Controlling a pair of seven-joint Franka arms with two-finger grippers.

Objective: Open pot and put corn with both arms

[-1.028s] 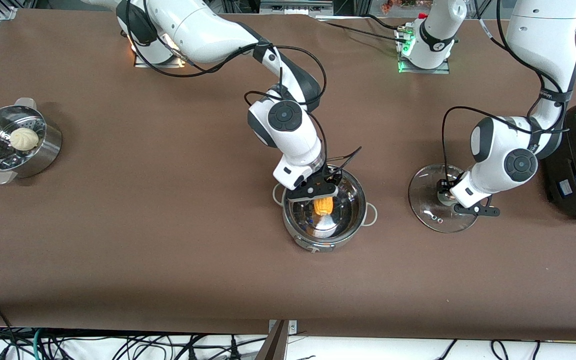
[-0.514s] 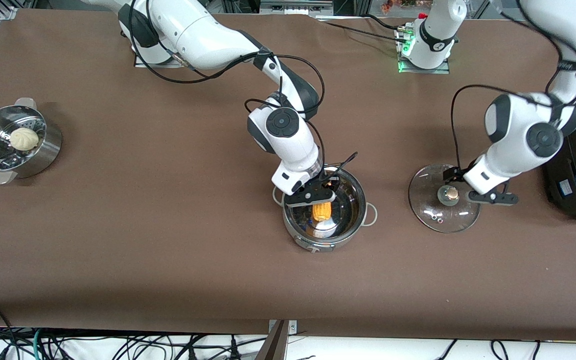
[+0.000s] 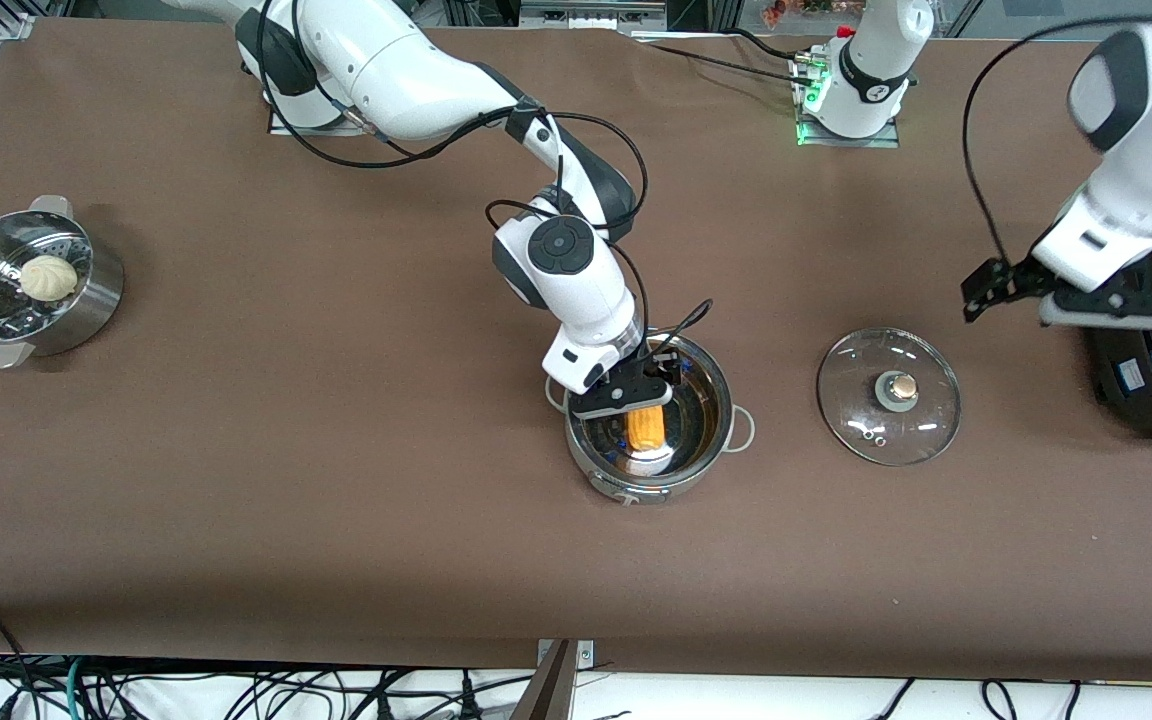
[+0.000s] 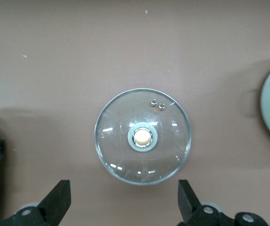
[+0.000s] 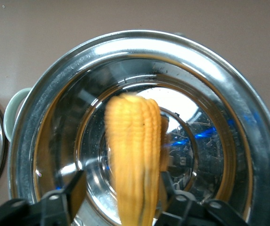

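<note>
Front view step: corn [image 3: 645, 428] going into open pot [image 3: 726, 385] — lid [image 3: 889, 397] off, on surface.
Right tool [image 3: 628, 396]: fingers either side of corn, grip uncertain.
Left tool [image 4: 120, 202]: wide open, empty, above lid.
Next: probably let go fully — lift clear.

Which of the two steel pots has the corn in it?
The pot in the middle of the table, under the right gripper, holds the corn. The steamer pot at the right arm's end holds only a white bun.

A high front camera faces the robots' bases across the worktop [image 3: 336, 520], the left wrist camera looks straight down from well above the glass lid [image 4: 143, 136], and the right wrist camera peers closely into the pot [image 5: 139, 61], both also in the front view.
</note>
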